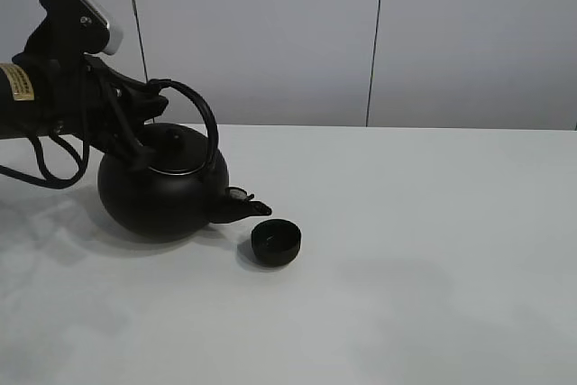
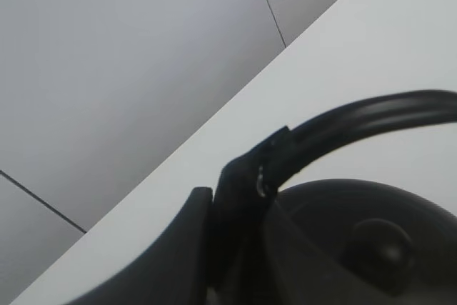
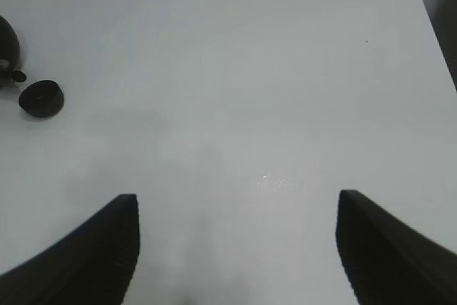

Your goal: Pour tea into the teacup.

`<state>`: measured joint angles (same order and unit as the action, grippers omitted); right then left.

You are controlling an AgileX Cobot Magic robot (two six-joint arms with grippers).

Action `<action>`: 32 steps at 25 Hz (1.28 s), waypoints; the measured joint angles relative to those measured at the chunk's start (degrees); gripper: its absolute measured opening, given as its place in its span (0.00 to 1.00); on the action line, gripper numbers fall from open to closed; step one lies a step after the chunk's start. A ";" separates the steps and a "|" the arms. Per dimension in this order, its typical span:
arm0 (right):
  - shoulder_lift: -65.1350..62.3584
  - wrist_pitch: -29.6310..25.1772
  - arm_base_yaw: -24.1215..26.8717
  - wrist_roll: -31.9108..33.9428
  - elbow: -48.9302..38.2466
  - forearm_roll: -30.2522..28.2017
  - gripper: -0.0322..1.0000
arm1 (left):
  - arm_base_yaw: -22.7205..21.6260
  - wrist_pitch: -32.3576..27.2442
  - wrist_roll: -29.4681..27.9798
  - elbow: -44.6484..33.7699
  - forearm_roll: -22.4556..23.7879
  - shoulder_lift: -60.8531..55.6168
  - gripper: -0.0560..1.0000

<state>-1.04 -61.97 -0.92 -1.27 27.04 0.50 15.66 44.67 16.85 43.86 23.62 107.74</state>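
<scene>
The tiny matte-black teacup (image 1: pixel 275 242) stands on the white table, just right of and below the kettle's spout (image 1: pixel 243 201). The big round black kettle (image 1: pixel 162 191) is tilted with its spout down toward the cup. My left gripper (image 1: pixel 149 101) is shut on the kettle's arched handle (image 1: pixel 203 119); the left wrist view shows the handle (image 2: pixel 357 123) clamped in the fingers (image 2: pixel 239 198) above the lid knob (image 2: pixel 382 244). My right gripper (image 3: pixel 235 248) is open and empty over bare table; the teacup (image 3: pixel 41 98) and the kettle's edge (image 3: pixel 7 44) show far off in its view.
The white table (image 1: pixel 433 250) runs to a grey panelled wall (image 1: pixel 270 33) at the back. The table's corner and edge (image 3: pixel 421 5) show in the right wrist view. The left arm's cables (image 1: pixel 54 164) hang beside the kettle.
</scene>
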 joint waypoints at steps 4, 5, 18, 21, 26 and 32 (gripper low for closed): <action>0.00 0.00 0.00 0.00 0.00 0.00 0.54 | 0.00 0.07 0.05 0.00 0.00 0.00 0.16; 0.00 0.00 0.00 0.00 0.00 0.00 0.54 | 0.00 0.07 0.04 0.00 0.00 0.00 0.16; 0.00 0.00 0.00 0.00 0.00 0.00 0.54 | 0.00 0.22 0.28 0.00 0.04 0.00 0.16; 0.00 0.00 0.00 0.00 0.00 0.00 0.54 | 0.00 0.22 -0.61 0.00 0.04 0.00 0.16; 0.00 0.00 0.00 0.00 0.00 0.00 0.54 | 0.00 -2.55 -7.37 0.00 0.04 -1.47 0.16; 0.00 0.00 0.00 0.00 0.00 0.00 0.54 | 0.00 -8.01 -13.85 0.00 -0.02 -6.52 0.16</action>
<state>-1.04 -61.97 -0.92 -1.27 27.04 0.50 15.66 36.66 3.00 43.86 23.60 101.22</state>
